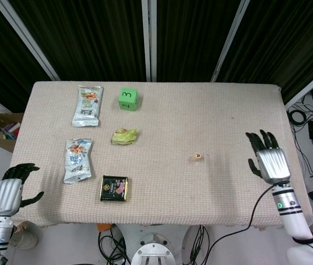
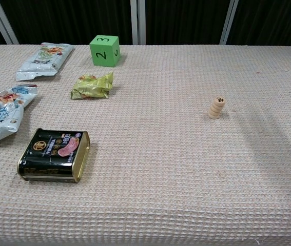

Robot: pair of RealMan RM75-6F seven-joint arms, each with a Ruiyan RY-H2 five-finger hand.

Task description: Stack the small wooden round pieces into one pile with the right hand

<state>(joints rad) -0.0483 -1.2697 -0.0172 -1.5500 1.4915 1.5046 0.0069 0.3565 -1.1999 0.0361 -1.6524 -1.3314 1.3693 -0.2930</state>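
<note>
A small pile of wooden round pieces (image 2: 216,108) stands upright and slightly leaning on the cloth-covered table, right of centre; from above it shows as one small disc (image 1: 197,157). My right hand (image 1: 269,159) hovers near the table's right edge, fingers spread and holding nothing, well clear of the pile. Off the table's front left corner, my left hand (image 1: 8,191) holds nothing, its fingers loosely curved. Neither hand appears in the chest view.
On the left half lie a green numbered cube (image 1: 127,99), a crumpled green wrapper (image 1: 123,136), two snack packets (image 1: 87,105) (image 1: 78,159) and a black tin (image 1: 115,188). A cardboard box (image 1: 0,130) sits on the floor left of the table.
</note>
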